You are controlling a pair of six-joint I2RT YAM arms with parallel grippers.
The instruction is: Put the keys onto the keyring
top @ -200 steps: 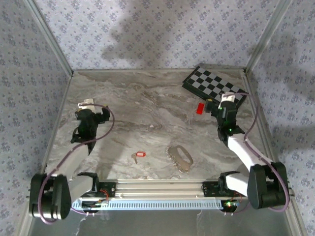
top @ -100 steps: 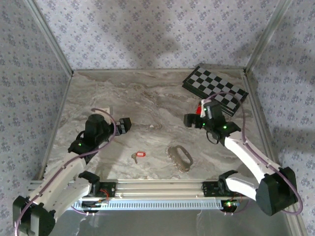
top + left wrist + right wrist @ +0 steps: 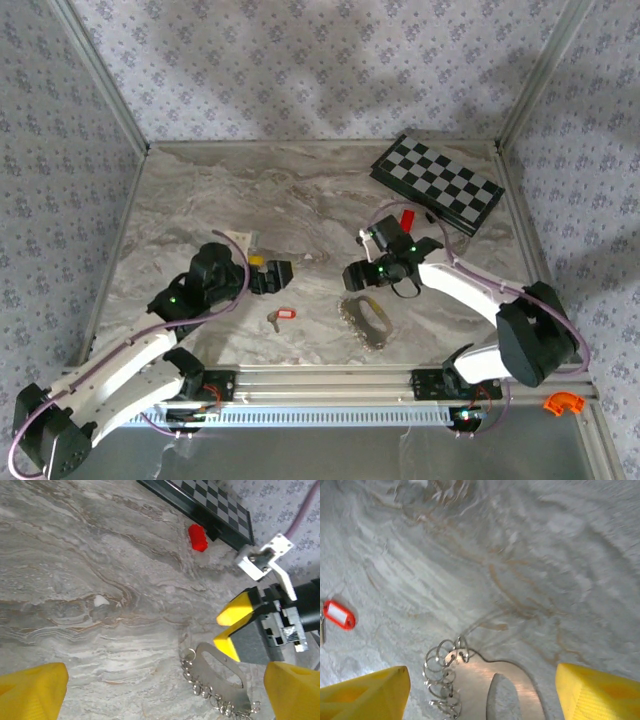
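The keyring (image 3: pixel 367 320), a flat metal plate with several wire rings along one edge, lies on the marble table near the front middle. My right gripper (image 3: pixel 358 275) hovers just behind it, open, and in the right wrist view its yellow fingers (image 3: pixel 365 690) straddle the keyring (image 3: pixel 475 685) without touching. A key with a red tag (image 3: pixel 283 316) lies left of the keyring. A small red block (image 3: pixel 407 219) lies by the chessboard. My left gripper (image 3: pixel 272 275) is open and holds nothing just behind the key. From the left wrist the keyring (image 3: pixel 220 682) lies low on the right.
A folded chessboard (image 3: pixel 437 183) lies at the back right of the table. Metal frame posts and patterned walls close in the sides and back. An orange object (image 3: pixel 563 402) sits off the table at the front right.
Both arms have swung in toward the table's middle. The right gripper came from beside the chessboard to above the keyring. The left gripper moved right, toward the red-tagged key.
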